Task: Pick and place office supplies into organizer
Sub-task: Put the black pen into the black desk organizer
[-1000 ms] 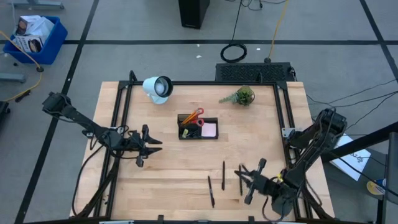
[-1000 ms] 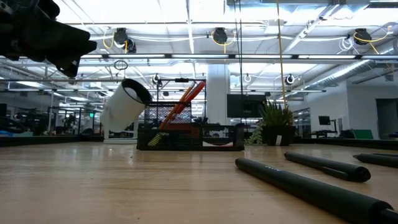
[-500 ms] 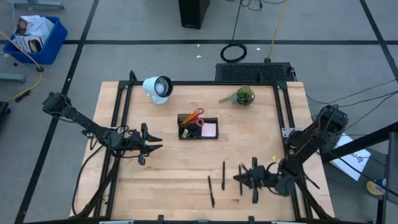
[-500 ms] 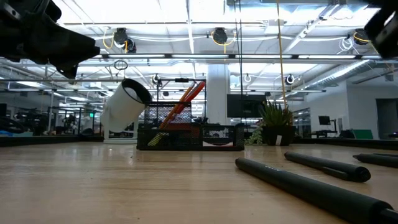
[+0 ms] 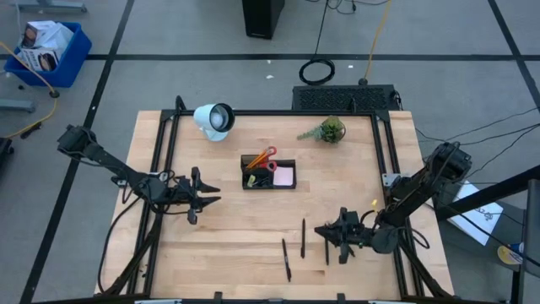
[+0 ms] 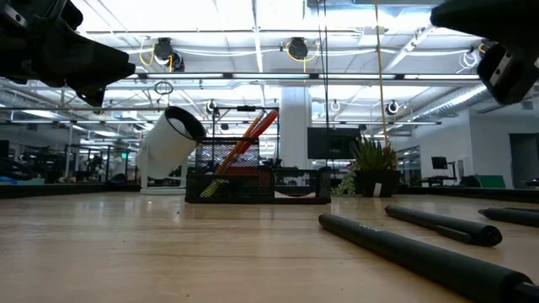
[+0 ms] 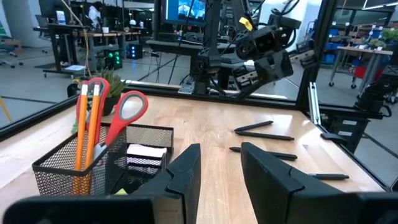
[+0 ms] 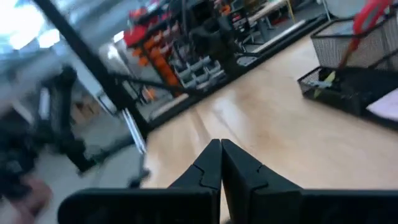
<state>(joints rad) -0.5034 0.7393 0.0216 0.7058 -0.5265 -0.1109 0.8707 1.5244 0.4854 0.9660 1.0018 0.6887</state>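
Note:
The black mesh organizer (image 5: 268,173) stands mid-table. It holds red-handled scissors (image 7: 127,112), orange pencils (image 7: 87,124) and a pink pad (image 5: 284,176). Four black pens (image 5: 303,236) (image 5: 286,259) (image 5: 327,247) lie on the wood toward the near edge, and they also show in the low view (image 6: 421,252). My left gripper (image 5: 209,196) hovers open to the left of the organizer, pointing at it (image 7: 221,162). My right gripper (image 5: 321,234) is shut (image 8: 221,155). It hangs above the table by the rightmost pen, high in the low view (image 6: 497,50).
A white round lamp (image 5: 214,119) lies at the far left and a small green plant (image 5: 329,130) stands at the far right. A black frame rail (image 5: 160,169) runs along the table's sides. Bare wood (image 5: 245,228) lies between my left gripper and the pens.
My right arm has turned its shut gripper and lowered it a little, still by the rightmost pen. It has come into the top right of the low view. My left arm and all the supplies have stayed put.

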